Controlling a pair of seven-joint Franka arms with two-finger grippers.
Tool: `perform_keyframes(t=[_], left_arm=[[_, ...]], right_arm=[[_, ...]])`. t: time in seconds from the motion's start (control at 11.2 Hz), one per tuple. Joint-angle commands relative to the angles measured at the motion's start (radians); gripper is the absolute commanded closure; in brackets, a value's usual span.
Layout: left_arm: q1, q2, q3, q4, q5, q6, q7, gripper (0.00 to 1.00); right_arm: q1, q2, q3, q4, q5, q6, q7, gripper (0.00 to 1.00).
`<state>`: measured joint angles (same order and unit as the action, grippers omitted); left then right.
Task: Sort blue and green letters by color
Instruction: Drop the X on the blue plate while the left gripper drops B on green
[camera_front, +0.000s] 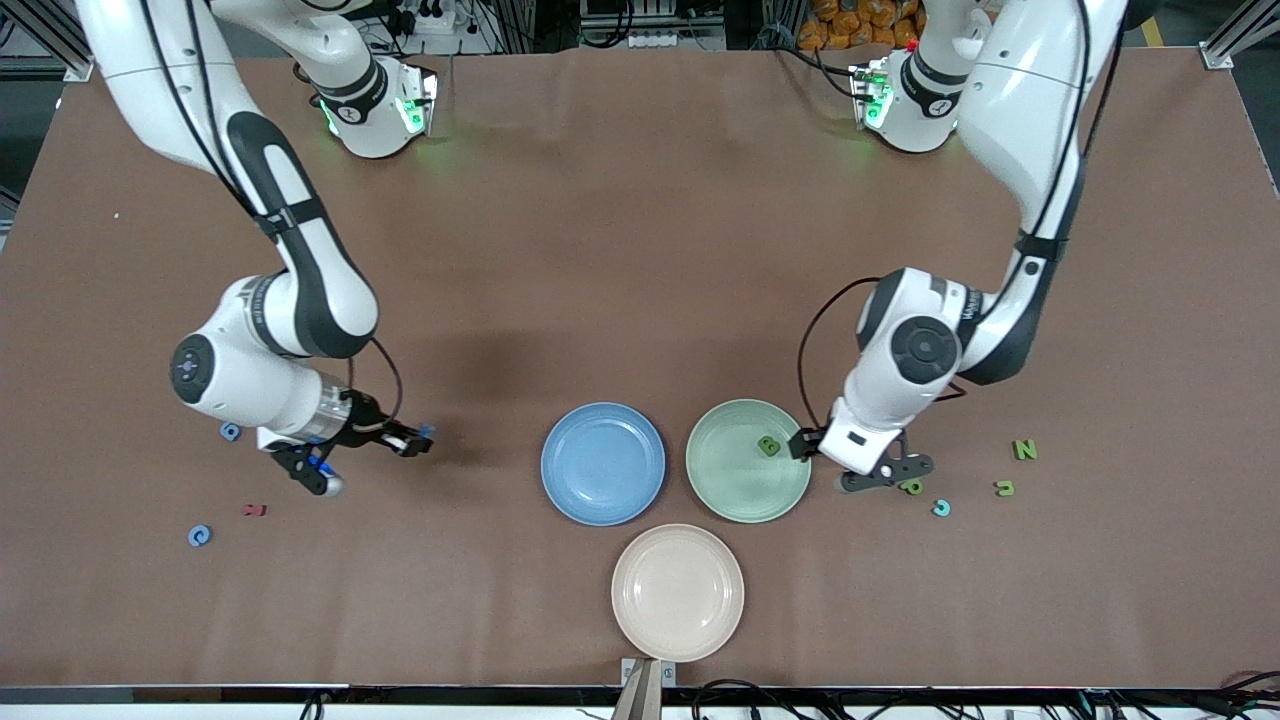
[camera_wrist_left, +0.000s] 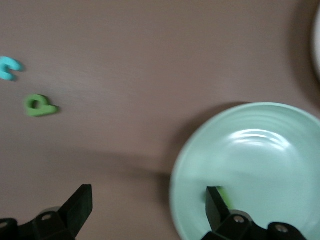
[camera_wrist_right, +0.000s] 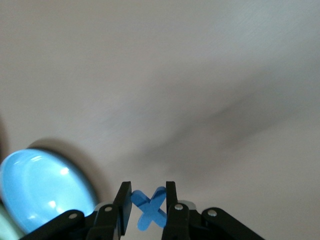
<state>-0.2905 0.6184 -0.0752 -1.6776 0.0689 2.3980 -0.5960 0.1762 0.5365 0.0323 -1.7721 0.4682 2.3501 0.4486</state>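
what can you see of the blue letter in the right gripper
The blue letter is an X, flat and matte like foam, medium blue. The right gripper is shut on it, a black finger pressing each side, with the lower part of the X showing between them. It is held off the table over bare brown surface, toward the right arm's end, with the blue plate close by. Nothing else touches it.

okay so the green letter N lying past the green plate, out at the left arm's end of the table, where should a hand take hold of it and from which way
Come straight down from above: the green letter N lies flat on the table, so no side edge stands up to pinch from the side. Close the fingers across its two outer upright strokes, which look like parallel edges. It lies apart from the other small letters, so there seems room for open fingers on either side.
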Motion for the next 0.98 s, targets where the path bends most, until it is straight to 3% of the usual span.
perform_keyframes(t=[0.0, 0.27, 0.53, 0.62, 0.8, 0.89], left_arm=[[0.111, -0.071, -0.015, -0.062, 0.023, -0.068, 0.174, 0.00], [0.216, -0.086, -0.028, -0.096, 0.023, -0.071, 0.322, 0.00], [0.338, -0.086, -0.041, -0.117, 0.145, -0.069, 0.454, 0.00], [0.381, -0.080, -0.054, -0.117, 0.155, -0.069, 0.499, 0.00], [0.444, -0.077, -0.058, -0.120, 0.155, -0.063, 0.596, 0.00], [0.477, -0.075, -0.077, -0.125, 0.155, -0.059, 0.622, 0.00]], right_arm=[[0.152, 0.063, -0.006, 0.049, 0.063, 0.137, 0.219, 1.00], [0.232, 0.132, -0.006, 0.155, 0.063, 0.173, 0.420, 1.00], [0.270, 0.190, -0.006, 0.244, 0.064, 0.179, 0.556, 1.00], [0.272, 0.197, -0.006, 0.244, 0.066, 0.199, 0.564, 0.76], [0.295, 0.211, -0.006, 0.238, 0.066, 0.254, 0.565, 0.04], [0.299, 0.215, -0.006, 0.234, 0.064, 0.267, 0.565, 0.00]])
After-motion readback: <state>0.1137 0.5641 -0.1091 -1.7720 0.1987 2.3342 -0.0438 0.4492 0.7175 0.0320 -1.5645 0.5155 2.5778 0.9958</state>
